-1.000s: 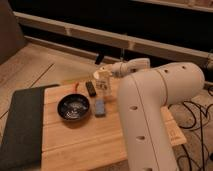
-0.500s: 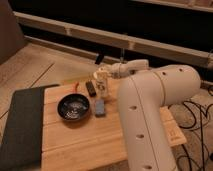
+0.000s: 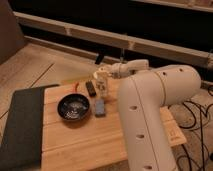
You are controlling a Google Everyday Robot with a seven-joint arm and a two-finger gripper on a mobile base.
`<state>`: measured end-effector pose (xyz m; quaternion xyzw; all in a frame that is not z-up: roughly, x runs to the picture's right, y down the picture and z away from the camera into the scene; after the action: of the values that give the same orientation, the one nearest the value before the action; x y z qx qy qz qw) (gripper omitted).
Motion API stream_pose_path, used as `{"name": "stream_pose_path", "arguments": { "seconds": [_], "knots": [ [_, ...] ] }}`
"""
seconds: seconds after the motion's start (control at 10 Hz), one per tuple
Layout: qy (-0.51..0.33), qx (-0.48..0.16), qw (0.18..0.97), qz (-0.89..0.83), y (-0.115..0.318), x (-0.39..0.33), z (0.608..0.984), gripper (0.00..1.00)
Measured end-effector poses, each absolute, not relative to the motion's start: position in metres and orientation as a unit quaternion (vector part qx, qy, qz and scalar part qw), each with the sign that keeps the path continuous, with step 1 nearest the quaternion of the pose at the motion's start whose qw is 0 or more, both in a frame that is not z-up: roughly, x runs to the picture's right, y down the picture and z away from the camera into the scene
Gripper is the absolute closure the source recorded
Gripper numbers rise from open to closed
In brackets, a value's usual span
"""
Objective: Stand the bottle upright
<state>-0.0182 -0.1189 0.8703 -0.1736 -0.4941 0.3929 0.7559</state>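
One high camera faces down at the wooden table point(image 3: 85, 145) from its near side, fairly close; the gripper point(image 3: 105, 71) sits at its far edge.

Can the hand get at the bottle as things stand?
Likely yes: the hand sits beside the bottle, at its upper part; the black bar and pan lie off to the side, not between.

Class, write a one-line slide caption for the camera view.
The gripper is at the upright-looking bottle beside the bar, beyond the block and pan on the table.
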Motion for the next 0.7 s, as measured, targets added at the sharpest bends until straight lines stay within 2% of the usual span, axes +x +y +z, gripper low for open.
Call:
{"name": "stream_pose_path", "arguments": {
  "seconds": [0.3, 0.7],
  "knots": [
    [-0.506, -0.126, 0.752, 0.404, -0.133, 0.004, 0.862, 1.00],
    [-0.530, -0.111, 0.748, 0.383, -0.123, -0.006, 0.853, 1.00]
  ]
}}
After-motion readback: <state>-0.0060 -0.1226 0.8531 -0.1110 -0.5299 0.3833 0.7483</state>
